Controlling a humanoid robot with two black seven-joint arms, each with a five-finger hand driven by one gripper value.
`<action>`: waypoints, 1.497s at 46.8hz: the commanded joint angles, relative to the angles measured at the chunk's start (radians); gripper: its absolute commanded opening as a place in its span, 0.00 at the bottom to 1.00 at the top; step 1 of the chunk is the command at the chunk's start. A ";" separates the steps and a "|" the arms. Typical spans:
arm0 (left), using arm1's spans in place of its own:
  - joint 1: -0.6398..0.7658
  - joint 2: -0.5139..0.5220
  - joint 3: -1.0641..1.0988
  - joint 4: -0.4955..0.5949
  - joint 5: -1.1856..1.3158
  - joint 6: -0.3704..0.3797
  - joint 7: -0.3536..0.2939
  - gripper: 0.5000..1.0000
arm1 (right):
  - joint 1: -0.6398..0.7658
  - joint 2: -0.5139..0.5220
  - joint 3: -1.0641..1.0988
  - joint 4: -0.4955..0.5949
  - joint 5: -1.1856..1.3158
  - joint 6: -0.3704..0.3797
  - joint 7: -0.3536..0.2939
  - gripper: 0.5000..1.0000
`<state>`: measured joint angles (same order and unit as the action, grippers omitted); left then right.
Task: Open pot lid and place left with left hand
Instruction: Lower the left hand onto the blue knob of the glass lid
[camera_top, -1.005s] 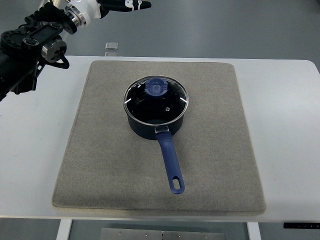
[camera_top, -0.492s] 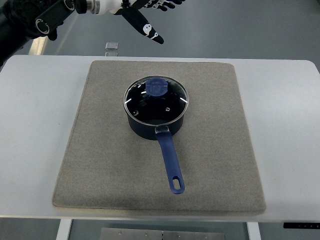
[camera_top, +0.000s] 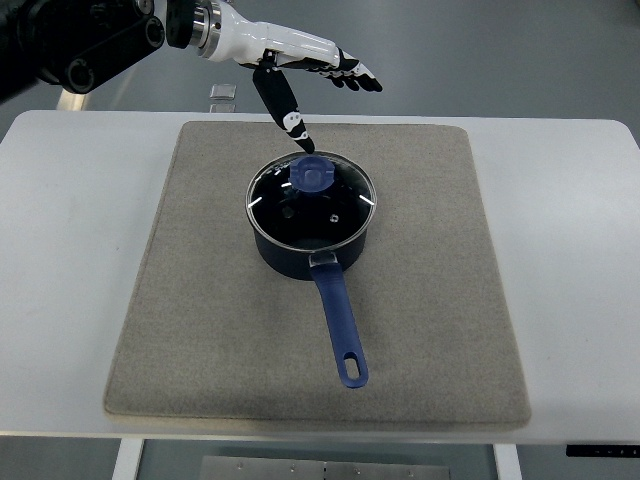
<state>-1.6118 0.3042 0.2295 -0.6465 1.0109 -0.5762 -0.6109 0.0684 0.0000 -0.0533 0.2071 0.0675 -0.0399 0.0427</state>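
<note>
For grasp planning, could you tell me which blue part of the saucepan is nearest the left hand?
The lid knob: it sits just below the left hand's thumb, while the long handle points away.

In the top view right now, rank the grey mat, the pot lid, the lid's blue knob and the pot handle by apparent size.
Largest to smallest:
1. grey mat, covering most of the table
2. pot lid, glass, on the pot
3. pot handle, long but narrow
4. blue knob

The left hand hovers nearer the camera, so it is left unranked.
</note>
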 joint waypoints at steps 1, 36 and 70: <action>-0.002 0.029 -0.007 -0.044 0.081 0.007 0.000 0.98 | 0.001 0.000 0.001 0.000 0.000 0.000 0.000 0.83; -0.017 0.069 -0.036 -0.196 0.258 0.079 0.000 0.98 | 0.001 0.000 0.000 0.000 0.000 0.000 0.000 0.83; -0.042 0.055 -0.036 -0.280 0.529 0.134 0.000 0.98 | -0.001 0.000 0.001 0.000 0.000 0.000 0.000 0.83</action>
<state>-1.6512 0.3581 0.1953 -0.9122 1.5131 -0.4416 -0.6110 0.0677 0.0000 -0.0530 0.2071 0.0675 -0.0399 0.0430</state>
